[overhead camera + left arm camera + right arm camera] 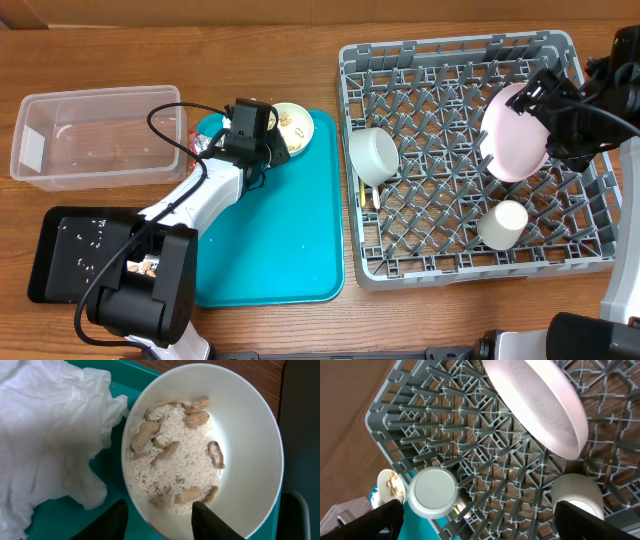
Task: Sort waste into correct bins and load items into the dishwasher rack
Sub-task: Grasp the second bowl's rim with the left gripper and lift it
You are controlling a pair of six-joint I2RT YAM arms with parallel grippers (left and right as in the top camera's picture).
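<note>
A small pale bowl (250, 435) holding white rice and beige food scraps (175, 455) sits on the teal tray (107, 467). My left gripper (160, 512) is open and straddles the bowl's near rim, one finger outside over the tray and the other inside. A crumpled white napkin (45, 435) lies just left of the bowl. The grey dishwasher rack (450, 265) holds the pink plate (515, 135) leaning upright, an upturned bowl (373, 155) and a white cup (503, 225). My right gripper (487, 525) hangs wide open above the rack with nothing between its fingers.
The clear plastic tub (95, 135) stands at the back left of the table. A black tray (75, 250) with pale crumbs sits at the front left. A pale yellow utensil (363, 193) pokes out beside the upturned bowl in the rack.
</note>
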